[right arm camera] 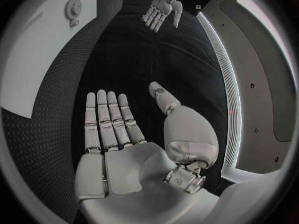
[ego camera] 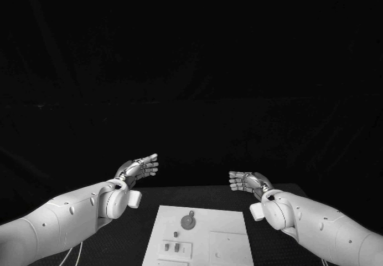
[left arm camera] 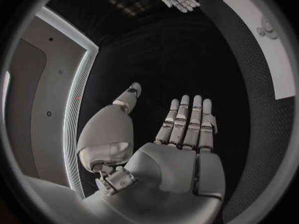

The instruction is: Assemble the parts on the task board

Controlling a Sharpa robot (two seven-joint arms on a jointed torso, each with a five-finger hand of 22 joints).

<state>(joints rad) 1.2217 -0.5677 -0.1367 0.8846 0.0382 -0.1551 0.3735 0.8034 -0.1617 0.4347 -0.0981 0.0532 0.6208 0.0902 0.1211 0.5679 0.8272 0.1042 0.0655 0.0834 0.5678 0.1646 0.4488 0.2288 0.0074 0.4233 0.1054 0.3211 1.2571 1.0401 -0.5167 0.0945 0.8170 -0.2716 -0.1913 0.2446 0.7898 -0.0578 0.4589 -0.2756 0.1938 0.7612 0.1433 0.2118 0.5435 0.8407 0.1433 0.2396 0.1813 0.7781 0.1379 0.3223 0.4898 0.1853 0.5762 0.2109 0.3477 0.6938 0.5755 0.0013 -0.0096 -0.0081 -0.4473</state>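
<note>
Right at the near edge of the table [ego camera: 263, 191] lies the white task board [ego camera: 200, 235]. On it sits a round part [ego camera: 188, 222] that looks like a small gear, with a tiny knob just past it. Nearer still are two small parts [ego camera: 176, 247] side by side in a little frame. Whether they are pushed fully in is too small to tell.

Both arms reach out past the board, one on each side. The left hand [ego camera: 137, 168] floats above the far end of the table. Its fingers are straight and apart, and it holds nothing. The right hand [ego camera: 248, 180] is the same, with its palm bare and its fingers spread out flat. Neither hand touches the board or any part.

Maybe the hands wait out there so the camera can see the whole board. This could be a rest with the parts yet to be fitted, or a rest with every part already put in its place.
</note>
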